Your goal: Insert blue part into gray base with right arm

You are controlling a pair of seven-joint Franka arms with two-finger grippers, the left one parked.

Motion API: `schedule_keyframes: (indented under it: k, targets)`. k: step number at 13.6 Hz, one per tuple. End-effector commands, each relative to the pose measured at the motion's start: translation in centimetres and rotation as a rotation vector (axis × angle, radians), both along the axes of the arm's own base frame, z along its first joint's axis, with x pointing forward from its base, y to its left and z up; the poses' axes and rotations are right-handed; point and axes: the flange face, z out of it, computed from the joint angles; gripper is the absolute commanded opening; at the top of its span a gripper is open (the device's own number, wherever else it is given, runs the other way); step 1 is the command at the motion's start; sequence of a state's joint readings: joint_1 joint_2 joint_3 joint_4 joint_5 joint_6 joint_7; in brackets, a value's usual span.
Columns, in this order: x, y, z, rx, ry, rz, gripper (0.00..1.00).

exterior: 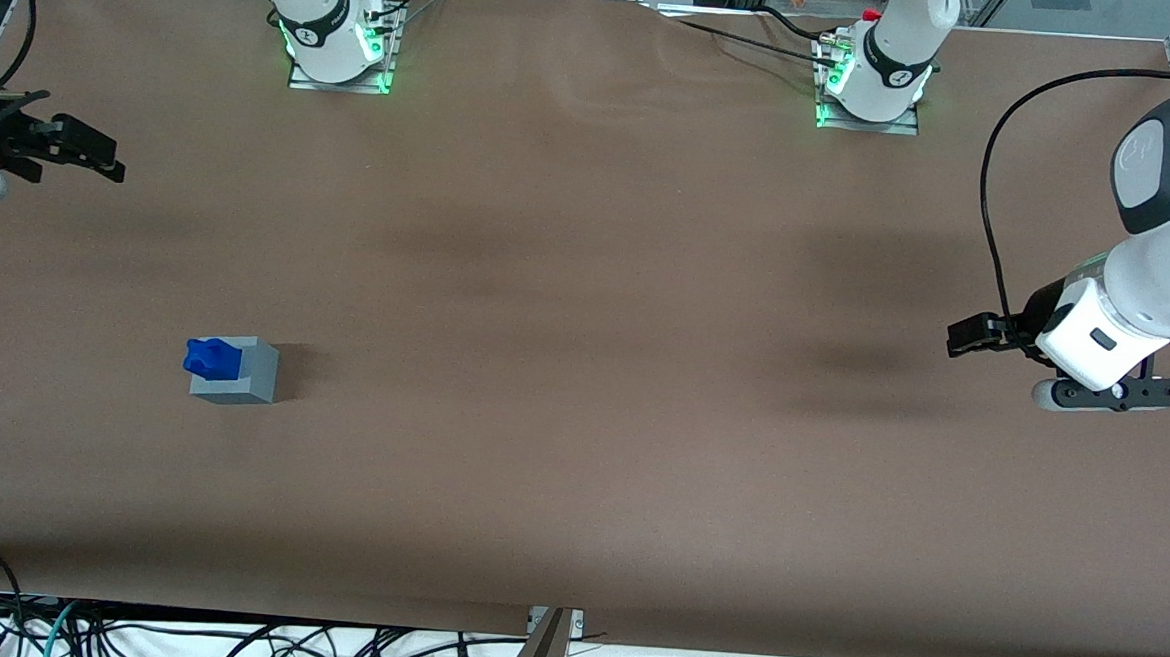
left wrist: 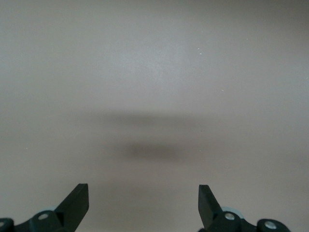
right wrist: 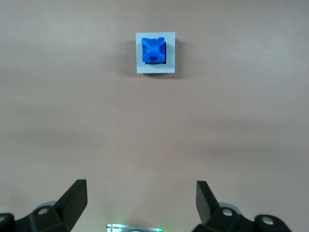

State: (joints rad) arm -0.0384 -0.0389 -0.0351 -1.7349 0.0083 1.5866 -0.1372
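Observation:
The blue part sits in the top recess of the gray base, its knobbed top standing proud of the cube. In the right wrist view the blue part fills the recess, with the gray base showing as a rim around it. My right arm's gripper hangs above the table at the working arm's end, farther from the front camera than the cube and well apart from it. The gripper is open, and bare table and the edge of a metal arm base show between its fingers.
The brown table cover spreads under everything. Two arm bases with green lights stand along the table's edge farthest from the front camera. Cables lie below the table's near edge.

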Motion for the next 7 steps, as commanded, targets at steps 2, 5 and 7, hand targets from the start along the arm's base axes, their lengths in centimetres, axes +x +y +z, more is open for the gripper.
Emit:
schedule_keyframes:
  k: [2,5,7]
  targets:
    - [-0.84,0.55,0.85,0.016,-0.029,0.004,1.00]
    - [-0.47,1.08,0.89,0.014,-0.034,0.018,1.00]
    - [-0.28,1.08,0.98,0.014,-0.034,0.020,1.00]
